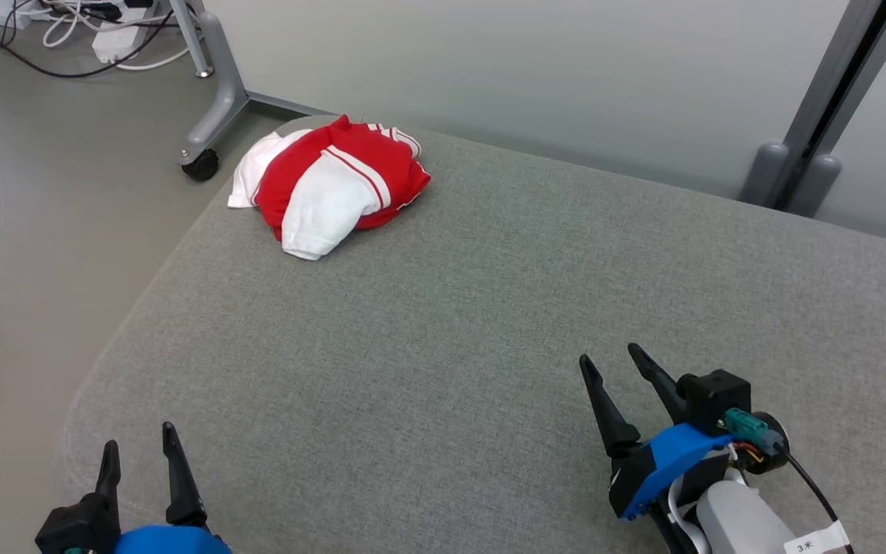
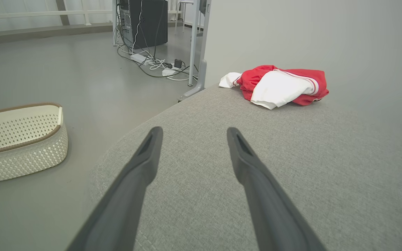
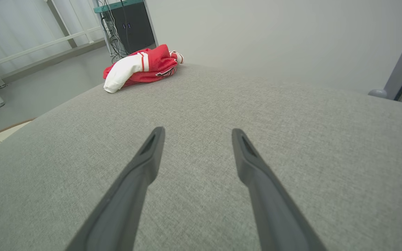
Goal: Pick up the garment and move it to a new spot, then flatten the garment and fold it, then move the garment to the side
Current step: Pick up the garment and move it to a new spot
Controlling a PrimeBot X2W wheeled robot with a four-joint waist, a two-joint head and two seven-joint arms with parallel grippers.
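Red-and-white garment (image 1: 331, 185) lies bunched on grey cushion (image 1: 451, 308), left claw (image 1: 139, 435) and right claw (image 1: 607, 352) both released.

a grey fabric top (image 1: 489, 346) with a rounded near-left corner stands against a pale wall (image 1: 566, 77). on the grey floor (image 1: 43, 192) to the left sits a white perforated basket (image 2: 23, 160) with a brown rim. far left is a grey frame leg (image 1: 220, 92) on a black caster (image 1: 201, 165), with cables (image 2: 152, 66), a power strip (image 1: 116, 42) and a dark cabinet (image 2: 145, 21) beyond. a grey post (image 1: 835, 100) rises far right.
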